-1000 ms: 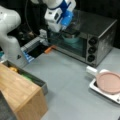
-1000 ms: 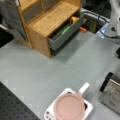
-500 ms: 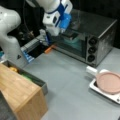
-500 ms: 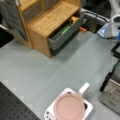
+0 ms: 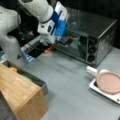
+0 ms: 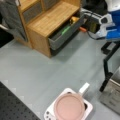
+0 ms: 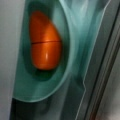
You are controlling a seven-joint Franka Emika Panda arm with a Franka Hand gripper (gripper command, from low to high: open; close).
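My gripper (image 5: 53, 43) hangs at the mouth of the toaster oven (image 5: 100, 37), over its lowered door (image 5: 37, 51). In the wrist view a teal bowl (image 7: 63, 62) lies right below the camera with a glossy orange, bean-shaped object (image 7: 45, 42) inside it. In a front view the teal bowl (image 5: 65, 40) sits in the oven opening, beside the gripper. None of my fingers show in the wrist view. In a front view the blue and white wrist (image 6: 111, 23) is at the right edge.
A wooden cabinet (image 6: 47, 22) has an open grey drawer (image 6: 56, 41) holding a yellow (image 6: 74, 20) and a green item (image 6: 65, 30). A pink plate (image 5: 110, 81) rests on a white stand (image 5: 93, 86) at the right. The oven's black-edged door (image 6: 107, 72) stands partly open.
The wrist has shifted a little down and to the left at the oven mouth. The bowl, plate and drawer have not moved.
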